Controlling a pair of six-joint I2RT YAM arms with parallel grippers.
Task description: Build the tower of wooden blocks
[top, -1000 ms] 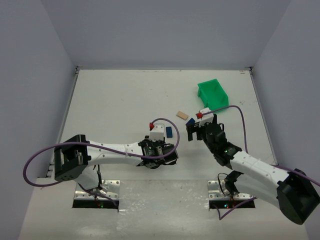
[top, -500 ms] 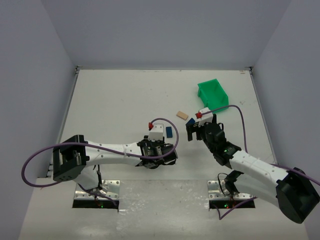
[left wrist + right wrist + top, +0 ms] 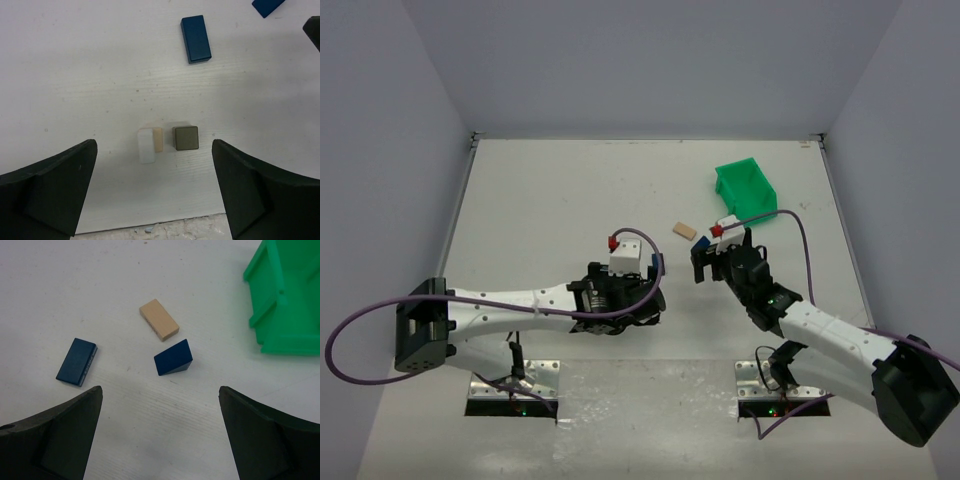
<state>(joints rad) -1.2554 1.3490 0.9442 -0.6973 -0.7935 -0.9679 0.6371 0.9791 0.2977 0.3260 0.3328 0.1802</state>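
In the left wrist view my left gripper [image 3: 154,150] is open above the table. Between its fingers stand a pale block [image 3: 146,145], with a tan piece against its right side, and a dark grey cube [image 3: 185,138], a small gap apart. Neither finger touches them. A flat dark blue block [image 3: 195,38] lies further out. My right gripper [image 3: 160,390] is open and empty, with a dark blue wedge [image 3: 173,357], a tan plank [image 3: 159,319] and the flat blue block [image 3: 76,361] lying beyond it. From above, the left gripper [image 3: 638,300] covers the small blocks.
A green plastic bin [image 3: 745,190] stands at the back right, also at the right edge of the right wrist view [image 3: 287,295]. The right gripper [image 3: 703,265] hovers close to the right of the left wrist. The table's worn front edge [image 3: 165,230] is just below the left fingers.
My left gripper has gone from nearly shut to wide open, and the small blocks now stand free on the table. Its arm has risen a little. The right arm has not moved.
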